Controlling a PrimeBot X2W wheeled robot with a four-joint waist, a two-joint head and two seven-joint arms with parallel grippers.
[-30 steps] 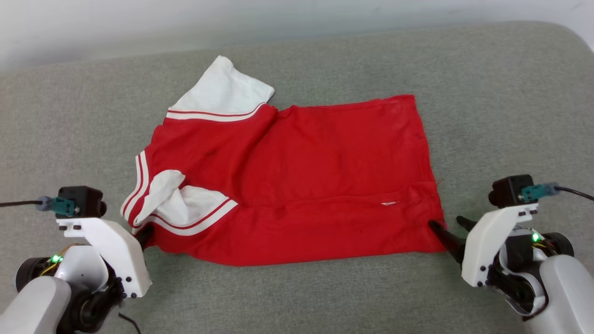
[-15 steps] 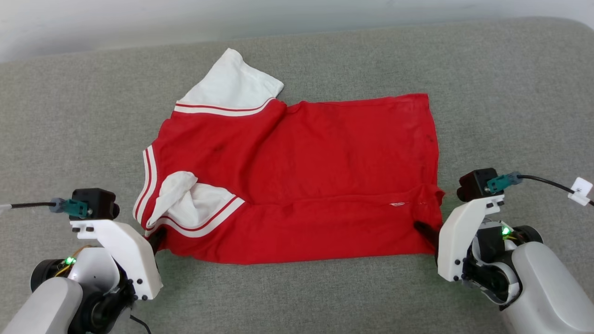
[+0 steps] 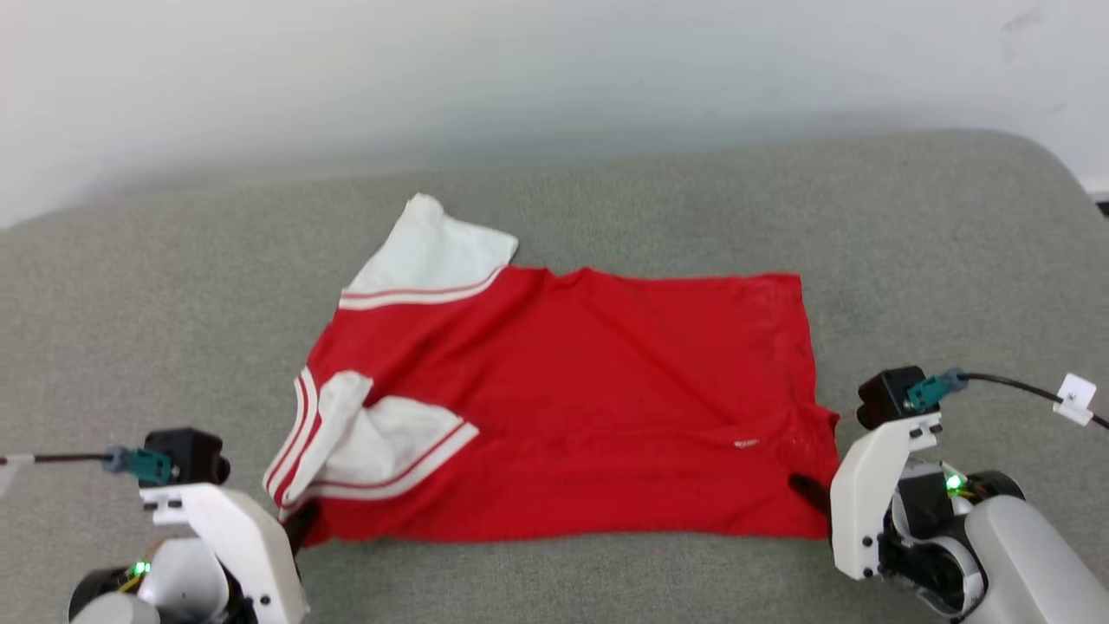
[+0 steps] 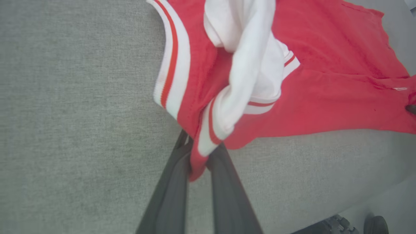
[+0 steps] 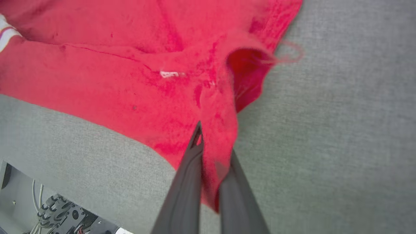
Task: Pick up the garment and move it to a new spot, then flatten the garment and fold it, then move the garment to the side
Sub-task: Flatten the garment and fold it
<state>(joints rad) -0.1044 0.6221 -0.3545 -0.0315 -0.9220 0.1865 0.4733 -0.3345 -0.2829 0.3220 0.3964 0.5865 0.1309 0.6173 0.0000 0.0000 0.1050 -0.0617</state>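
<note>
The garment (image 3: 572,390) is a red T-shirt with white, stripe-trimmed sleeves, spread sideways on the grey cushion, collar end at the left, hem at the right. My left gripper (image 3: 299,524) is shut on its near left corner, where red cloth and a white sleeve edge (image 4: 208,130) bunch between the dark fingers (image 4: 172,182). My right gripper (image 3: 810,490) is shut on the near right hem corner; in the right wrist view the red cloth (image 5: 214,113) is pinched between the two fingers (image 5: 188,182) and puckers upward. The near edge of the garment is lifted slightly.
The grey cushion (image 3: 936,260) extends well past the garment on all sides, with a pale wall behind. Its front edge drops off close below the grippers; robot base parts (image 5: 55,211) show beneath that edge.
My right gripper has closed on the hem corner it was open beside a second ago. The head camera has tilted up, shifting the whole scene lower; the near edge has risen a little.
</note>
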